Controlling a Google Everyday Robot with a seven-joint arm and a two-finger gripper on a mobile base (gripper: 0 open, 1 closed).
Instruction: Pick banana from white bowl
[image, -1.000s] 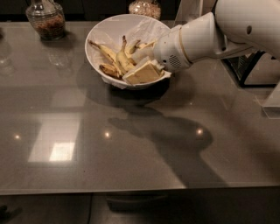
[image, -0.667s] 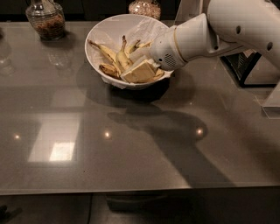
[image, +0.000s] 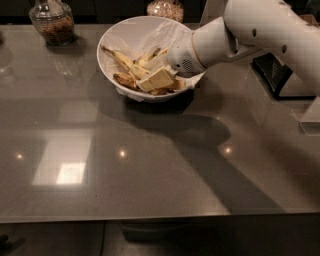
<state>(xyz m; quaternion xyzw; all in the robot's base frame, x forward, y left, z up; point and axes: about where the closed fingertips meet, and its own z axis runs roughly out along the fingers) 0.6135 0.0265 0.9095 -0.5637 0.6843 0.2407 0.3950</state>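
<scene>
Tool (image: 154, 75) rests in the white bowl (image: 125, 32) beside the banana (image: 120, 59); grip state cannot be told.

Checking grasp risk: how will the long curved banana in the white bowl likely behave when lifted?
The banana should be stiff and hold its curve, though brown streaks hint at soft spots. Lying on the sloped, glossy wall of the white bowl beside other bananas, it may slide or nudge them. The hand sits low in the bowl, beside it.
</scene>
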